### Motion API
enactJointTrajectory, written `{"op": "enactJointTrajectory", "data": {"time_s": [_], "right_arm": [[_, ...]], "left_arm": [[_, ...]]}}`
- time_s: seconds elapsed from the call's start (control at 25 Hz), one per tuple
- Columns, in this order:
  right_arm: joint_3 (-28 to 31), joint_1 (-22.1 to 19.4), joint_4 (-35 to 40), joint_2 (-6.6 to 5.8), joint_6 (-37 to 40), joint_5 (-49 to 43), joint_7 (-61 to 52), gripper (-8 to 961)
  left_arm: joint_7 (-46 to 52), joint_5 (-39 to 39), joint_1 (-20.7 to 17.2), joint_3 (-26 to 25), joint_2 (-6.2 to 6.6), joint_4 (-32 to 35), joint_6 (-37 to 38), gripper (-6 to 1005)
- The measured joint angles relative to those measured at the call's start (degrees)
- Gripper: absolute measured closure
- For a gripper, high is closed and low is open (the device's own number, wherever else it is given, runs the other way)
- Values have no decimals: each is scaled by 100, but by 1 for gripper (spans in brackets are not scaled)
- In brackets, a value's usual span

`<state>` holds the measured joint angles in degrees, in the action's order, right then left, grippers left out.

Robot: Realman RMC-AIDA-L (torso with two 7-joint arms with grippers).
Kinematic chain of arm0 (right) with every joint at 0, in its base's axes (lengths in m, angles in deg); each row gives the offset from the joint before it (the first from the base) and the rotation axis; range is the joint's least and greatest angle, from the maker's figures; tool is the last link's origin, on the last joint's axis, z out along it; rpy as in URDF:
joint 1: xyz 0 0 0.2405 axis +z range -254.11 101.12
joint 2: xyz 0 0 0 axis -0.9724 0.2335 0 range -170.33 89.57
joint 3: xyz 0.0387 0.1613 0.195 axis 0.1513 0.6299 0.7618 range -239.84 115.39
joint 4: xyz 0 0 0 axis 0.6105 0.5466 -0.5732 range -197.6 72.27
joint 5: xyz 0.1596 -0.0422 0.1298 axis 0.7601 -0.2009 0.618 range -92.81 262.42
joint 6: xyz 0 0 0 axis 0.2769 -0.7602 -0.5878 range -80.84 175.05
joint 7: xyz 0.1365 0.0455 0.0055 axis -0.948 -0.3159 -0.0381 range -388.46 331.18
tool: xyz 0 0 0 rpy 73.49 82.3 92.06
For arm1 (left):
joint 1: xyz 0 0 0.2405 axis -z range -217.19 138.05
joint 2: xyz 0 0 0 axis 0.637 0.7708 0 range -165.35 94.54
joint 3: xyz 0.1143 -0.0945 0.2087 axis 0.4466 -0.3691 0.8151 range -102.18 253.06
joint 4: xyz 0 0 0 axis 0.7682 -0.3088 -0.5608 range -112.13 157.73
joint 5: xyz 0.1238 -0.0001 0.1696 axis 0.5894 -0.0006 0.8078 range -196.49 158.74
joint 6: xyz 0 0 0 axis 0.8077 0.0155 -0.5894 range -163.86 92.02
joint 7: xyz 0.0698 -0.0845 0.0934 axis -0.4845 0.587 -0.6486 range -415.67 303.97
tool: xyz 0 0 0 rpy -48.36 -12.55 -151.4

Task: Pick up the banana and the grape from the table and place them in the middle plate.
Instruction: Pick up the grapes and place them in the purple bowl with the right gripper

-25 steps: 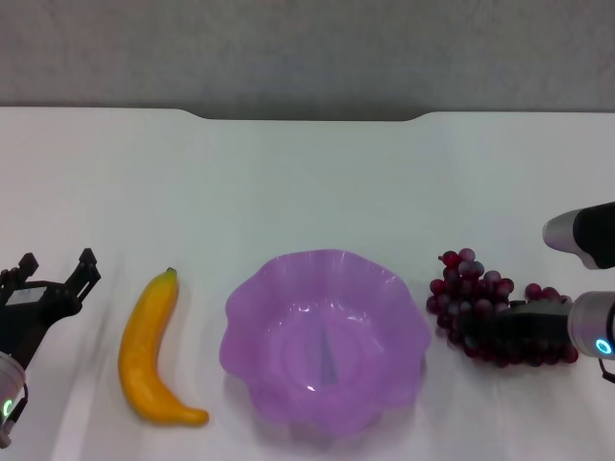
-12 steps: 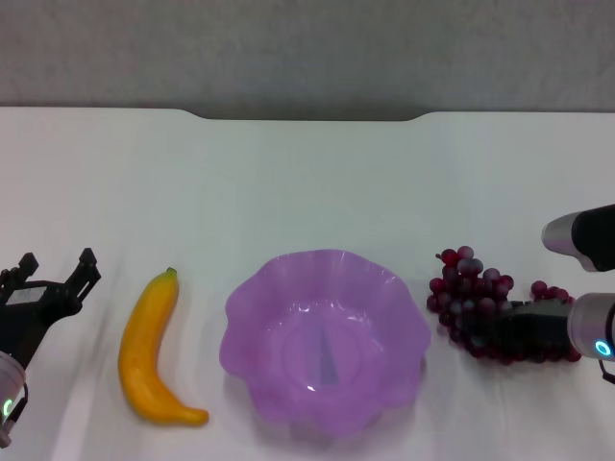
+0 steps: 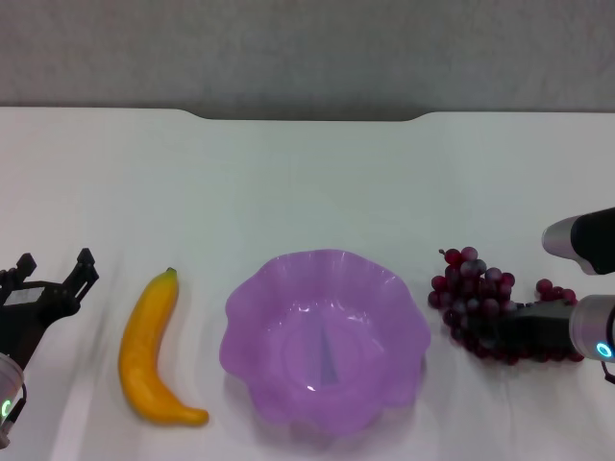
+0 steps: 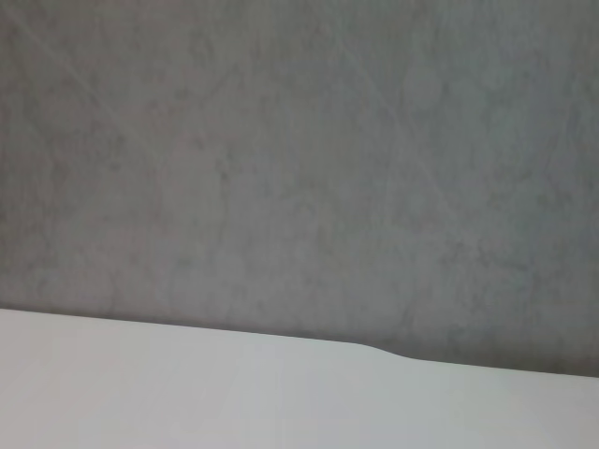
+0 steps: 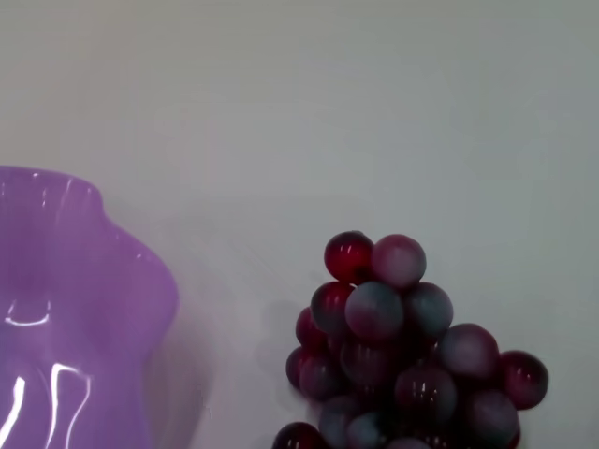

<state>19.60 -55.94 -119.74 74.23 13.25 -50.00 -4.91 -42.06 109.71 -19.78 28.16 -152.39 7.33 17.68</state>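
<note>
Right gripper (image 3: 504, 331) is seen low at the right side of the table (image 3: 307, 182), pushed into the near-right part of the grape (image 3: 476, 298); its dark fingers are buried among the berries, so whether they have closed on the bunch or are only resting against it cannot be told. The bunch lies on the table just to the right of the middle plate (image 3: 252, 300), close to the scalloped rim but not touching it (the right wrist view shows a strip of bare table between them). The banana (image 3: 152, 351) lies on the table just left of the plate, untouched. Left gripper (image 3: 50, 279) is held near the left edge with its fingers spread wide and nothing between them.

Several risks are judged from here. If only a few outer berries are caught, the bunch could hang lopsided, slip out or shed berries when lifted. A sideways carry that is too low could knock the light plate and shift it.

Compared with the earlier head views, the bunch is in nearly the same place, and the right gripper has dipped slightly lower and begun to close. The left gripper, the banana and the plate are unchanged.
</note>
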Motion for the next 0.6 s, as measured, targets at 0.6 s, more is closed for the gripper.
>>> {"op": "enactJointTrajectory", "data": {"time_s": [0.6], "right_arm": [[-1, 1, 10, 0, 62, 24, 22, 366]], "left_arm": [[0, 0, -2, -9, 0, 0, 2, 154]]}}
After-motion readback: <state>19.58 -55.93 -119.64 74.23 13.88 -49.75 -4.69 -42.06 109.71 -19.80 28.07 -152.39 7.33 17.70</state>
